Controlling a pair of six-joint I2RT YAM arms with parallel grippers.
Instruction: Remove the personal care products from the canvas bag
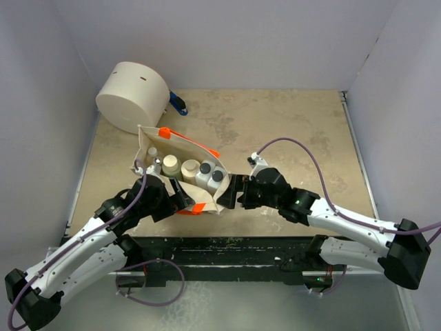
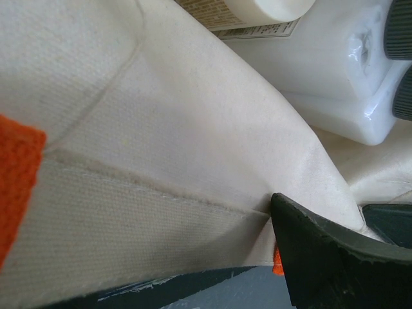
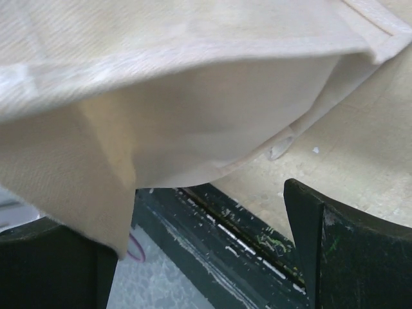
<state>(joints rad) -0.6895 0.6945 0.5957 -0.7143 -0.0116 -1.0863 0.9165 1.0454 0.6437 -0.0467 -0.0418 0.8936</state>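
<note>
Cream cloth of the canvas bag (image 3: 161, 84) hangs right against the right wrist lens. It sags between the two dark fingers (image 3: 347, 257) of the right gripper (image 3: 193, 219), which stand wide apart and grip nothing, one fold draped over the left-hand finger. Bare table (image 3: 367, 148) shows past them. Seen from above, this gripper sits at the bag's right-hand corner. At the bag's near rim, beside an orange strap (image 1: 196, 207), is the left gripper (image 1: 183, 198). Its wrist view shows only one finger (image 2: 322, 257) against the cloth, but it is wide open, not clamped. Inside the open bag the personal care products (image 1: 189, 167) stand in a row, the two white square bottles (image 2: 335, 71) with dark caps nearest the right gripper. A large cream cylinder (image 1: 134, 96) lies just behind the bag.
</note>
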